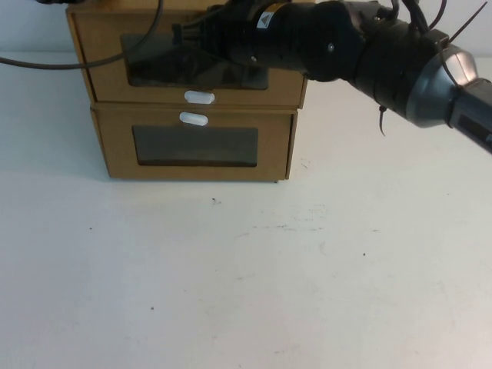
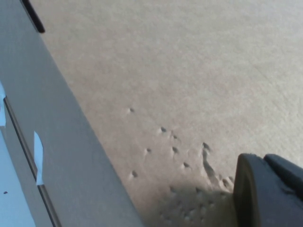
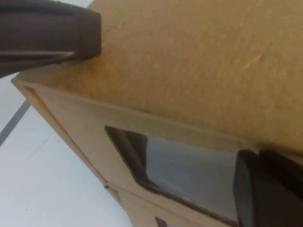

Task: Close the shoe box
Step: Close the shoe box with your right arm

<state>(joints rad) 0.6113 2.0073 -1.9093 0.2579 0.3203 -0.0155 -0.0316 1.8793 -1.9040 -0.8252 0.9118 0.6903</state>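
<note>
Two brown cardboard boxes are stacked at the back of the table. The upper one is the shoe box (image 1: pixel 108 46); it has a dark window and a white oval tab (image 1: pixel 199 97) below it. My right gripper (image 1: pixel 198 37) reaches in from the right and sits at the shoe box's top front edge, over the window. In the right wrist view (image 3: pixel 161 109) it is open and empty, with one finger above the box top (image 3: pixel 199 56) and the other by the window (image 3: pixel 189 170). My left gripper (image 2: pixel 267 189) hovers close over a cardboard face of the box (image 2: pixel 165 71).
The lower matching box (image 1: pixel 115 154) has its white tab (image 1: pixel 194 118) above its window. The white table (image 1: pixel 246 284) stretches in front of the boxes. A black cable (image 1: pixel 46 64) hangs across the back left.
</note>
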